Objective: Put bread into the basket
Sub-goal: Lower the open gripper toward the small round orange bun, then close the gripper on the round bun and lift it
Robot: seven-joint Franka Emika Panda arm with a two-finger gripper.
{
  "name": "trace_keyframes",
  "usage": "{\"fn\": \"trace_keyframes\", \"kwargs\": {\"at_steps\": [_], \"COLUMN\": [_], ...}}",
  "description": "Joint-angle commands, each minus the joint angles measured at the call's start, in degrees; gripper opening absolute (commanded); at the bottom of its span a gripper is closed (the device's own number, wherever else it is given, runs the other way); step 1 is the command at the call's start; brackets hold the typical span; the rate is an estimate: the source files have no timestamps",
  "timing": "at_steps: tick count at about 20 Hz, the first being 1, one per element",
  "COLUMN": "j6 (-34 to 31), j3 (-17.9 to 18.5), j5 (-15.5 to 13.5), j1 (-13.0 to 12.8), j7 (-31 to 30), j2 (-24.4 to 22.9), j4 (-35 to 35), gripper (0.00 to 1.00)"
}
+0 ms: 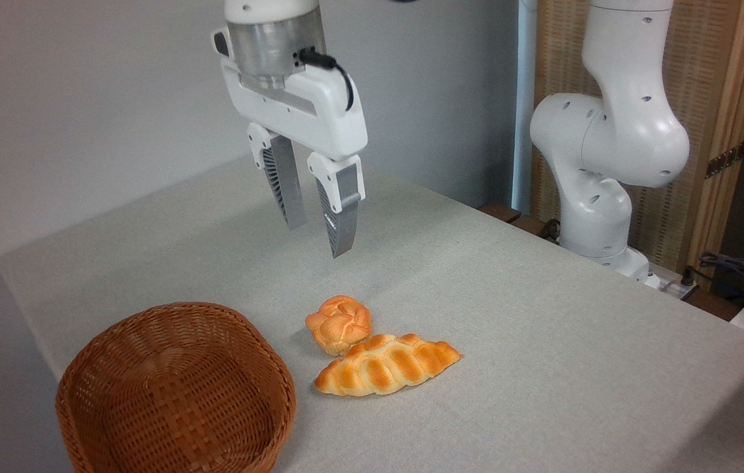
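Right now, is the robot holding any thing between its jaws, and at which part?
Nothing is held. The gripper hangs open and empty above the table; the small round golden knotted bun lies untouched on the grey tabletop.
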Motion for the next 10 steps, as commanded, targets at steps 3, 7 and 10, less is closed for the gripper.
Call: {"fn": "trace_keyframes", "kwargs": {"at_steps": [3,7,10], "j6": [12.7,16.6,17.7], "j3": [-0.3,-0.3,-0.6], "j5": [0.0,0.8,4.1], "j1": [-2.9,-3.4,-4.0], "j7": [0.1,1.0,1.0], "j2": [-0.6,0.7,3.1], "j4": [-12.5,-16.3,-16.5], "gripper": [1.0,1.0,1.0]}}
